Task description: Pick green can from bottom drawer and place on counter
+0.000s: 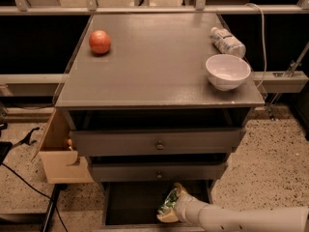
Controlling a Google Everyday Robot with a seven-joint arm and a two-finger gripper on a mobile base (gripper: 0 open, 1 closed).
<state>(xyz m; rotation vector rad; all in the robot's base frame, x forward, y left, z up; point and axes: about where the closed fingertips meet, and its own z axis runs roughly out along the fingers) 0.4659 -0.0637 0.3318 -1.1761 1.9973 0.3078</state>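
The step in hand is the pick. The gripper (170,204) is down inside the bottom drawer (130,204) of the cabinet (157,143), right of the drawer's middle, and the pale arm (241,218) reaches it from the cabinet's lower right. The green can (168,201) sits between the two cream fingers (179,190), one above it and one below. The fingers look clamped on the can rather than spread wide of it, though the contact itself is hard to make out. The can appears tilted, not upright. Whether it rests on the drawer floor or is already lifted off it cannot be told.

Nothing has reached the counter (154,66), the cabinet's flat grey top, so the placing half of the task is not yet done. On that top a red apple (100,42) lies near the cabinet's back left corner. A white bowl (228,71) stands near its front right edge, and a clear plastic bottle (227,41) lies on its side just behind the bowl.

The next move likely calls for drawing the can out toward the cabinet's front, so that it passes the face of the middle drawer (157,172) directly above, and only then raising it to the height of the top. The bare middle and front left of the cabinet's top look like the safest landing spot, well apart from the bowl and the apple.
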